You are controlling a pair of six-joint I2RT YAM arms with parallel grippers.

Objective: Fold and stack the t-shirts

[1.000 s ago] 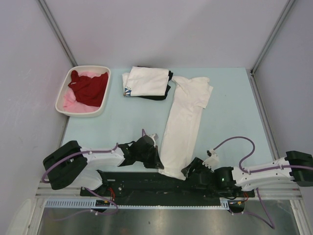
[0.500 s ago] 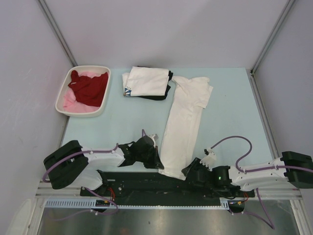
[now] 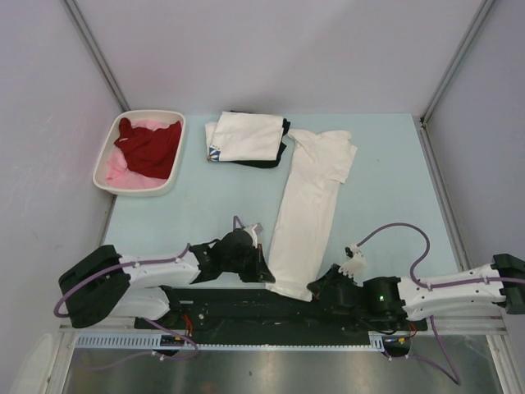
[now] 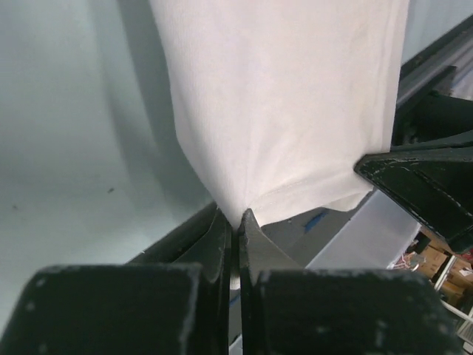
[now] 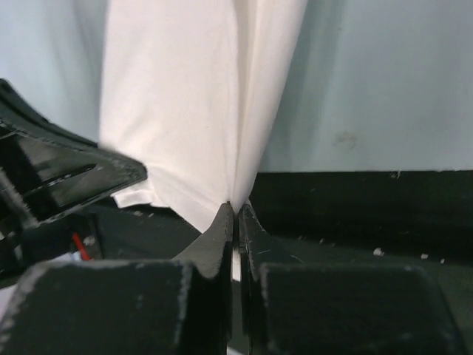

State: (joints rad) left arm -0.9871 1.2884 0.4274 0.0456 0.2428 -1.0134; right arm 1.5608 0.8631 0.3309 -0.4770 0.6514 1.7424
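A long cream-white cloth t-shirt (image 3: pixel 308 209) lies folded lengthwise down the pale blue desk (image 3: pixel 385 189), its hem at the near edge. The left claw (image 4: pixel 236 222) is clamped on the hem's left corner, and the right claw (image 5: pixel 235 211) is clamped on its right corner.

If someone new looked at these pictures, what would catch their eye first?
Probably the long cream t-shirt stretched down the middle of the table, its near hem pinched by the left gripper and right gripper. Next, the dark red shirt in the white basin at far left.
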